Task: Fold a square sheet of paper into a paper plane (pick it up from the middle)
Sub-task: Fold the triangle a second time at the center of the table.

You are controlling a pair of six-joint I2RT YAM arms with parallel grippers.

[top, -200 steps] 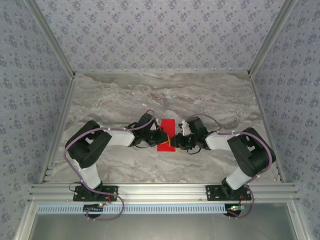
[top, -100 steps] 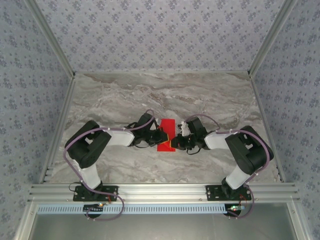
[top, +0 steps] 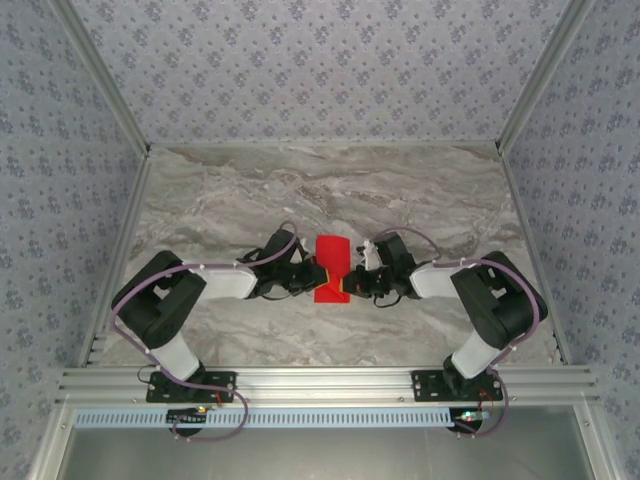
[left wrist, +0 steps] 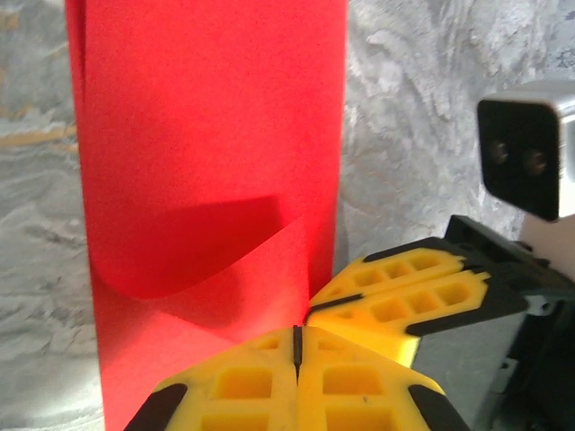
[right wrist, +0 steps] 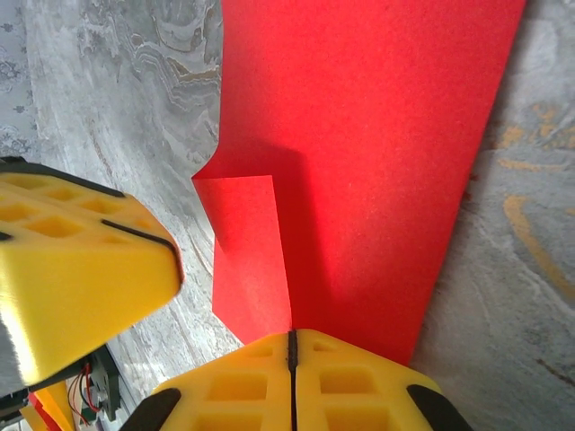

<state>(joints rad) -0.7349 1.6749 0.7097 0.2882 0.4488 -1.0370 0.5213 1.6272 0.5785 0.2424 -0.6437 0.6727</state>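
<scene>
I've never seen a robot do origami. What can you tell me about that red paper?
The red paper is thin, matte and unmarked, lying as a long rectangle on the marble table. One small flap curls up near its edge. The closed left end effector and right end effector both seem to pinch it.

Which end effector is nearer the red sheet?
Level: both touch it. The left end effector is shut on the red sheet from its left side; the right end effector from its right side.

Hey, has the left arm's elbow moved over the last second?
Yes. The left arm's elbow has swung left and closer to the near aluminium rail, while the left gripper stays at the red paper.
</scene>
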